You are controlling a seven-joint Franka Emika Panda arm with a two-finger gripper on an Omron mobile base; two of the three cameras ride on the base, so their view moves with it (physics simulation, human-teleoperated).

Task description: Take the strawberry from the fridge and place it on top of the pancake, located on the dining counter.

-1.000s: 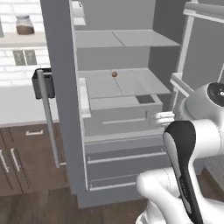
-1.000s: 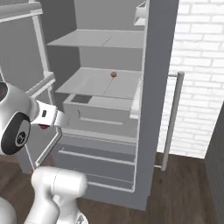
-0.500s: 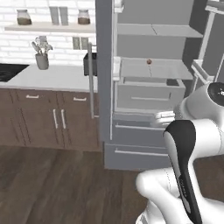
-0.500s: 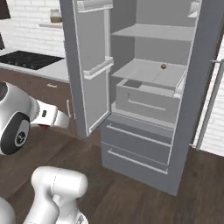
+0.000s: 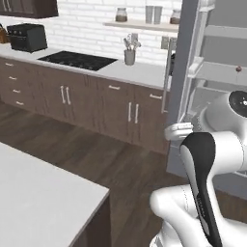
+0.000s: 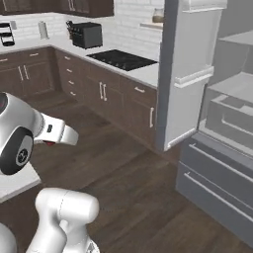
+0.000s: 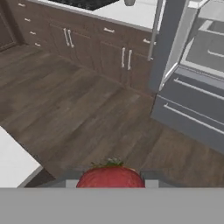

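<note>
Gripper [image 7: 111, 186] held the strawberry [image 7: 111, 177] at the frame's bottom centre; any jolt while travelling could shake the small berry loose.

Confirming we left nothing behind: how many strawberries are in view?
1: the strawberry, close at the hand view's bottom, above the floor. Parts of the fridge are hidden.

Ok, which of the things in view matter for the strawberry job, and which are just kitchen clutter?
For the job:
- strawberry, at the tool
- fridge, doors open
- dining counter, white corner at lower left

Just lying about:
- black toaster oven
- cooktop
- grey utensil cup
- jars on the wall shelf
- small brownish ball on a fridge shelf
</note>
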